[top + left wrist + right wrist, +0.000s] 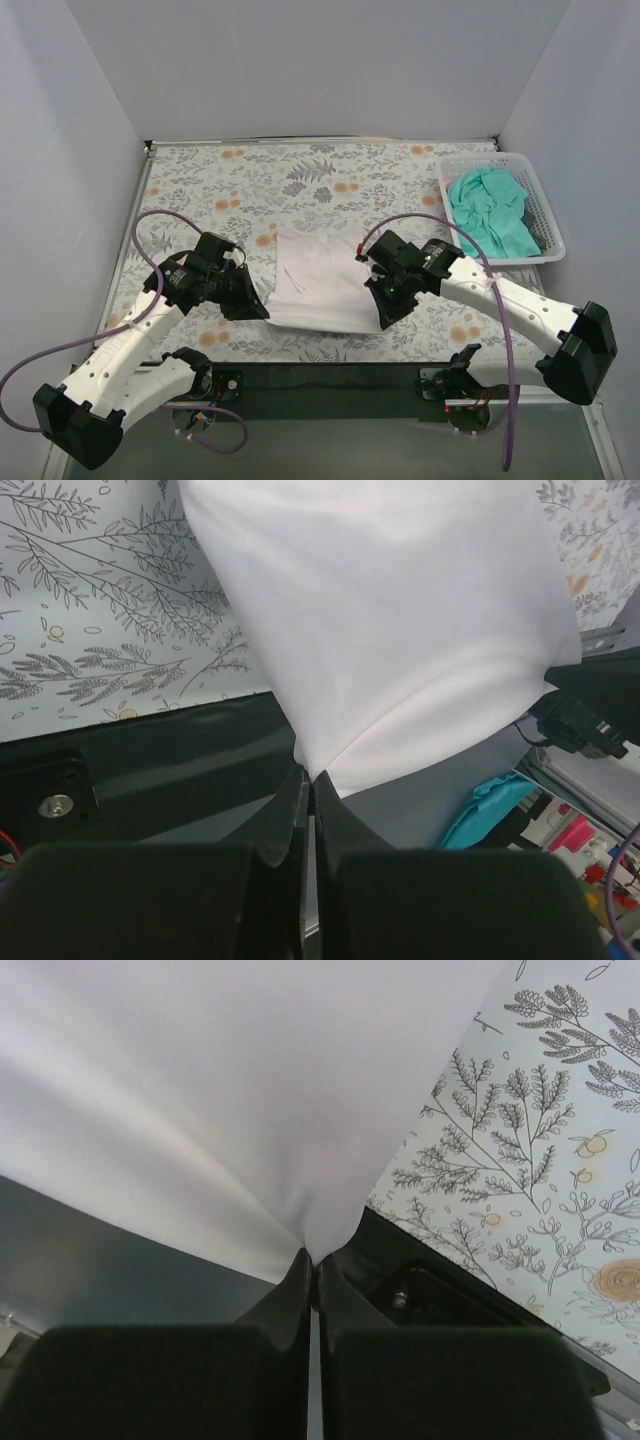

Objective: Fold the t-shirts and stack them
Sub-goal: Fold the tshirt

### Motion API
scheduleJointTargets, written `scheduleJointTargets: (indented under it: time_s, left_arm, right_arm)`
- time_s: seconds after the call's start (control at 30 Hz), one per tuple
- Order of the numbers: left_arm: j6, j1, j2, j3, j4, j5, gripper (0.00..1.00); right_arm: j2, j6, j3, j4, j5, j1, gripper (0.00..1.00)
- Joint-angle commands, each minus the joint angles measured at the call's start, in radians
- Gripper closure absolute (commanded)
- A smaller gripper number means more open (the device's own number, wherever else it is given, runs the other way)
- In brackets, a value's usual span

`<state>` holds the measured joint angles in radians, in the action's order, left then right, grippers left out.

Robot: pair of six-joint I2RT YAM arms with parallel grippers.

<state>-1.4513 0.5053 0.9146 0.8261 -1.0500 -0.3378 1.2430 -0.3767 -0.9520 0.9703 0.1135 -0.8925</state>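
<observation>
Two shirts are in view: the smooth white t-shirt (322,280) lies folded mid-table on the floral-print cover (250,180), its near corners pinched tight by the left gripper (309,778) and right gripper (312,1258). The crumpled teal t-shirt (492,210) fills the white plastic lattice basket (547,230) at far right.

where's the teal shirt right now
Top view: the teal t-shirt lies bunched in the white lattice basket at the far right corner of the table.
</observation>
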Motion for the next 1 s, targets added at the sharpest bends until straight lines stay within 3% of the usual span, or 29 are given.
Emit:
scheduleJointTargets:
  time_s: [0.0, 0.2, 0.47, 0.63, 0.97]
  left_arm:
    - [-0.017, -0.005, -0.029, 0.074, -0.163, -0.032, 1.0]
    - [-0.08, -0.005, -0.007, 0.145, -0.134, 0.042, 1.0]
    - [-0.113, -0.007, 0.095, 0.111, 0.053, 0.115, 1.0]
    - [-0.109, -0.008, 0.15, 0.097, 0.143, 0.12, 1.0]
    - [-0.09, -0.034, 0.237, 0.094, 0.245, 0.171, 1.0]
  right_arm:
    - [-0.033, 0.028, -0.122, 0.264, 0.026, 0.0, 0.99]
    - [0.025, 0.045, -0.292, 0.337, -0.018, 0.01, 0.99]
    - [0.168, 0.136, -0.439, 0.331, -0.061, 0.059, 0.99]
    - [0.216, 0.18, -0.449, 0.301, -0.074, 0.112, 0.99]
    - [0.291, 0.286, -0.429, 0.185, 0.055, 0.277, 0.99]
